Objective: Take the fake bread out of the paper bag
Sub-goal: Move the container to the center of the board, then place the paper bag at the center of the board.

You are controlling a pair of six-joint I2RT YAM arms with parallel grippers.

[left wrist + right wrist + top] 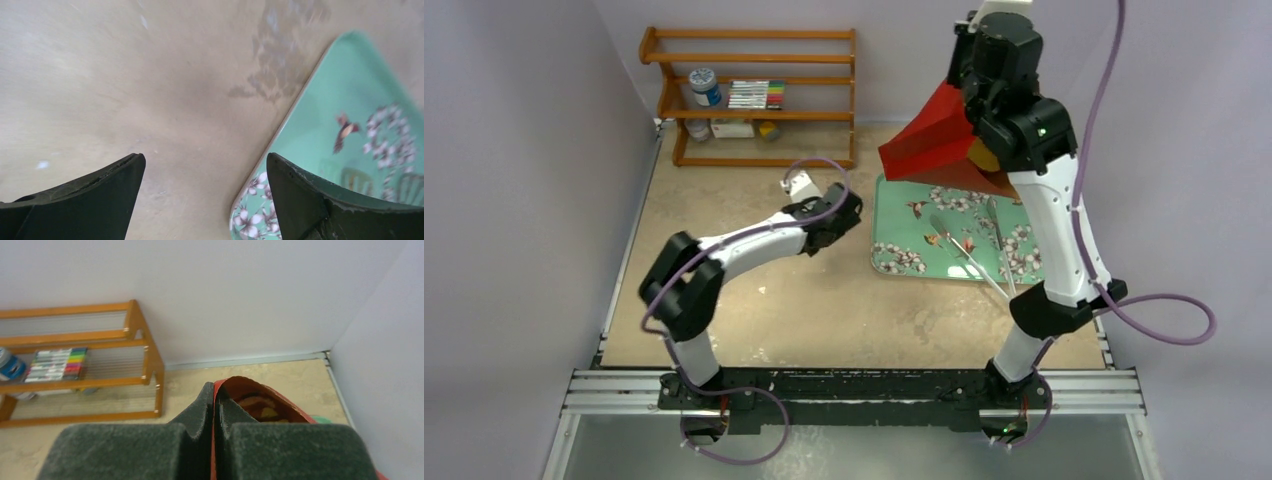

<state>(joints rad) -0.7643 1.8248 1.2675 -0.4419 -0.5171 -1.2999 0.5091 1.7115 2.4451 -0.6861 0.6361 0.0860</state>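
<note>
On my counter [824, 310], the red paper bag [929, 140] hangs tipped above the far edge of the flowered tray [904, 225], with my right tool [216, 400] pinching its rim. My left tool [205, 165] is spread wide, low over the counter just beside the tray's corner. Fake bread [260, 407] is inside the bag.

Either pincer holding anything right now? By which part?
Right pincer pinches the red paper bag by its rim. Left pincer is open and empty.
</note>
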